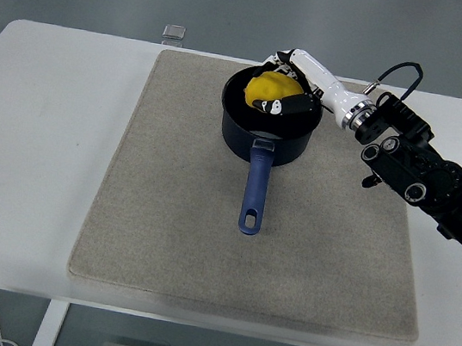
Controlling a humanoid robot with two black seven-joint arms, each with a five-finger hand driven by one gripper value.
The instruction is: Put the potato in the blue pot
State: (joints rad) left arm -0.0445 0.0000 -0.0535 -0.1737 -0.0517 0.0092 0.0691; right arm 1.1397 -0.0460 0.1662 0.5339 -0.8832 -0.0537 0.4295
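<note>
Right hand (284,94) over blue pot (267,129), fingers closed around the potato (267,88).

Potato sits at rim level inside the pot's mouth, gripped, not yet let go; whether it touches the bottom is hidden. Risk: an uneven release could let it roll against the wall or snag on a finger and ride back out; a knock on the rim could shift the pot on the grey mat (164,215). Potato looks yellow, rounded, smooth, partly masked by dark fingers. Left arm not visible.
</note>
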